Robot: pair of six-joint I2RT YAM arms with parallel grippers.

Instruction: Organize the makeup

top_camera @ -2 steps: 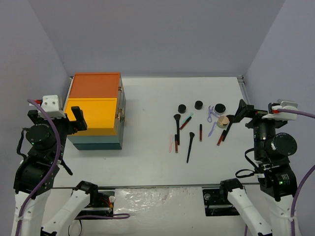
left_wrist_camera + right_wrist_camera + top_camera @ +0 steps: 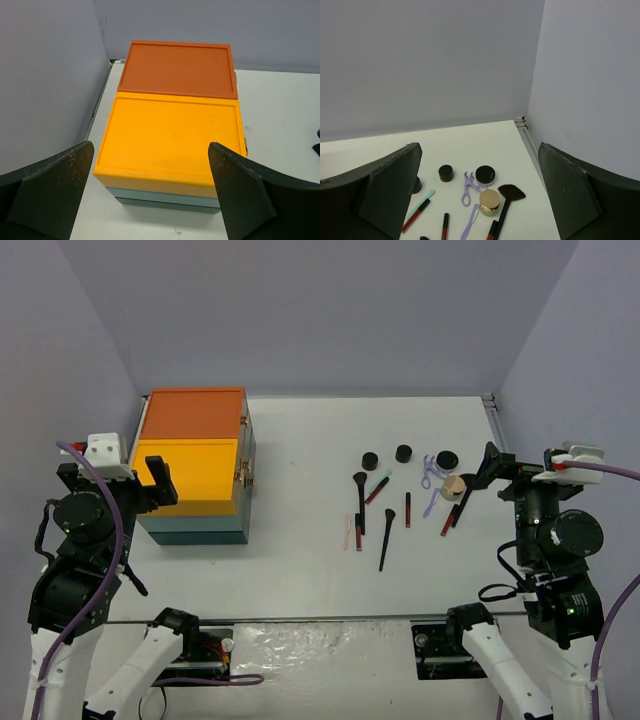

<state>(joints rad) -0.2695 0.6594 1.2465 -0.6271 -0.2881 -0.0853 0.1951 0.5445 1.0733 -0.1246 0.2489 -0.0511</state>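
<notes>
Top external view: nothing has shifted since an instant ago, so organizing hasn't started. The makeup (image 2: 408,510) lies scattered on the table (image 2: 300,490), well right of the orange-topped box (image 2: 190,440), untouched. Left pincer (image 2: 150,160) and right pincer (image 2: 479,150) both gape wide, 2 empty grips.

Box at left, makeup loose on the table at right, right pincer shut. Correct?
No, one slip: the right pincer is open, jaws wide apart and holding nothing, as the right wrist view shows. The rest stands: box at left, makeup loose on the table at right.
</notes>
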